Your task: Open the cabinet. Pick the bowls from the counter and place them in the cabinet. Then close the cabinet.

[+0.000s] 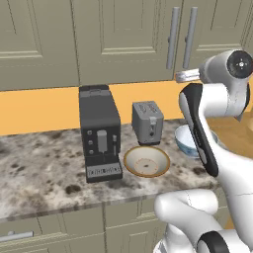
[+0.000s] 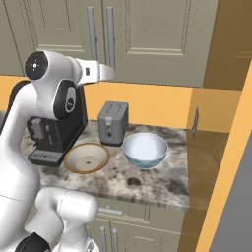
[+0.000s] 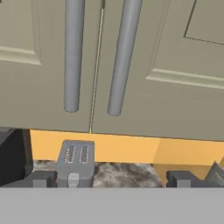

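The cabinet [image 1: 123,39] [image 2: 147,39] [image 3: 39,78] hangs above the counter [image 1: 44,173] [image 2: 147,184], both doors shut, their two silver bar handles [image 3: 73,57] side by side. My gripper [image 1: 179,76] [image 2: 112,74] [image 3: 111,180] hovers just below the handles' lower ends and in front of the doors, open, nothing between its fingers. On the counter sits the wide tan bowl [image 1: 147,161] [image 2: 86,158] in front of the toaster. The white and pale-blue bowl [image 1: 184,141] [image 2: 144,149] stands to its right, partly hidden by my arm in the left base view.
A black coffee machine [image 1: 100,133] [image 2: 54,133] stands left of a grey toaster [image 1: 147,122] [image 2: 113,123] [image 3: 75,162] against the orange backsplash. The counter ends at an orange side wall [image 2: 221,147] on the right. Drawers [image 1: 20,236] run below the counter's front edge.
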Motion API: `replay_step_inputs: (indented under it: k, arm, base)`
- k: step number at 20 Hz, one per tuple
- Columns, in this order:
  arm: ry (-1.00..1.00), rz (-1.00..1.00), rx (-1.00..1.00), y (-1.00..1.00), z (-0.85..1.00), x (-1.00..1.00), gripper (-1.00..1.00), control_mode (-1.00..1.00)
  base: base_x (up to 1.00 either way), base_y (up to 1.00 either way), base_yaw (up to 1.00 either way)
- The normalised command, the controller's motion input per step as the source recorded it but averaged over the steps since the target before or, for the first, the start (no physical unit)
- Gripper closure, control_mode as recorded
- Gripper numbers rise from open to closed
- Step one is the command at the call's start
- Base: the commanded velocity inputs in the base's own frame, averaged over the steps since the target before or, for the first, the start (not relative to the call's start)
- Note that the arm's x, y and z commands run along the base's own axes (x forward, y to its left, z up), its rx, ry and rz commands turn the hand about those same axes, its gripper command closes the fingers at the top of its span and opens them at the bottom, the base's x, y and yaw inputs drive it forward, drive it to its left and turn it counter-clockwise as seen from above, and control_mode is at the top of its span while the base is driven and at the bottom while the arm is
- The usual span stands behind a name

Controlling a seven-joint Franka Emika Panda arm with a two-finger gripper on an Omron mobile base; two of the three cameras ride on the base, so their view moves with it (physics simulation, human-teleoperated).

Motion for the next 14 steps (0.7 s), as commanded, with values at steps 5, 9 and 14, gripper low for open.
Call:
replay_step_inputs:
  k: [5,9,14]
  arm:
    - [0.00,0.00,0.00,0.00,0.52,0.00,-1.00,-1.00]
    - [0.00,0.00,0.02,0.00,0.37,0.00,-1.00,-1.00]
    - [0.00,0.00,0.03,-0.06,0.29,0.00,-1.00,-1.00]
  base:
    - [0.00,0.00,0.00]
    - [0.00,0.00,0.00]
    - [0.00,0.00,0.00]
